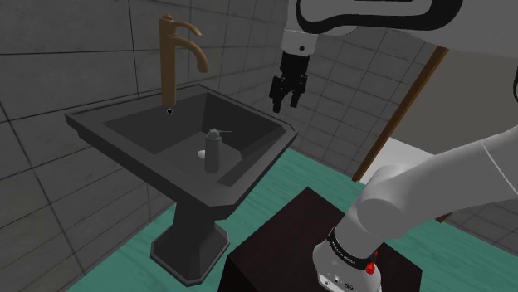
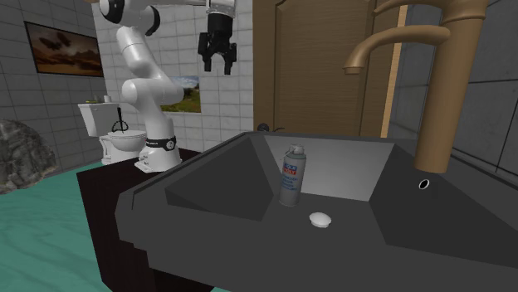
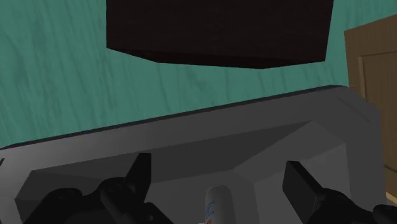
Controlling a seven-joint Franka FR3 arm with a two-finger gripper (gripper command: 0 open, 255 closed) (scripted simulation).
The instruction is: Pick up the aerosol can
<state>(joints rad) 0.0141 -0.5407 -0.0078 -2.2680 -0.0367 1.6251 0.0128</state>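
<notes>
One pincer [image 1: 286, 106] | fingers [image 3: 141, 172] spread wide | grips nothing | well above aerosol can [image 1: 212, 151] in sink [image 1: 83, 123]

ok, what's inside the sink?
An aerosol can stands upright on the floor of the sink, with a white drain stopper beside it. The drain opening under the stopper is covered.

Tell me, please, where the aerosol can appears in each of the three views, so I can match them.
Shoulder view: the grey cylindrical aerosol can stands upright in the basin, near the picture's centre.
Second exterior view: near the centre, upright beside the round white drain plug.
Wrist view: its grey lower part shows between the fingers of the open black hand.
Shared landmark: the dark grey angular sink.
</notes>
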